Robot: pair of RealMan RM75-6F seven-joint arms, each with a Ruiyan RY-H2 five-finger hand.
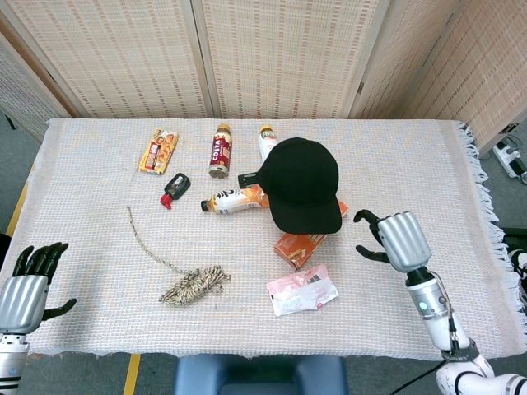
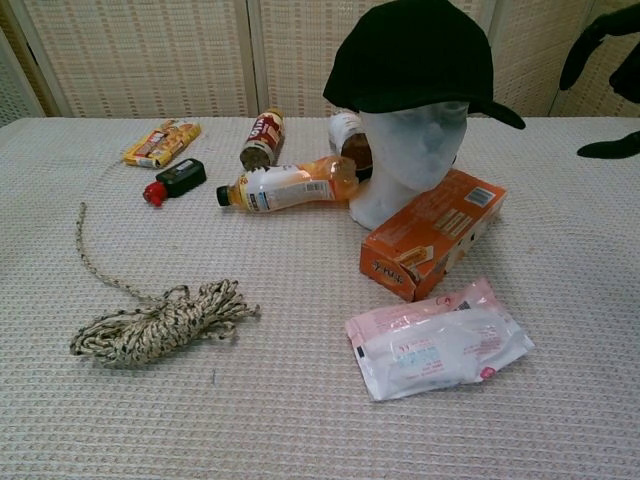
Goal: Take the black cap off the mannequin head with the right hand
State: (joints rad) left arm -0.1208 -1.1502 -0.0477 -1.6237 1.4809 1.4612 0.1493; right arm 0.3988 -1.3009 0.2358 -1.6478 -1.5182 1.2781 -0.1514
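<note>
The black cap (image 1: 302, 183) (image 2: 412, 55) sits on the white mannequin head (image 2: 412, 160) near the middle of the table, its brim pointing toward the robot's side. My right hand (image 1: 398, 239) hovers to the right of the cap, apart from it, with its fingers spread and nothing in them. In the chest view only its dark fingertips (image 2: 603, 40) show at the upper right edge. My left hand (image 1: 25, 285) hovers open at the table's near left corner, holding nothing.
An orange box (image 1: 300, 245) leans by the mannequin head, with a pink wipes pack (image 1: 302, 290) in front. Bottles (image 1: 220, 151) (image 1: 235, 200), a snack pack (image 1: 158, 151), a small black-and-red bottle (image 1: 174, 188) and a coiled rope (image 1: 193, 285) lie to the left.
</note>
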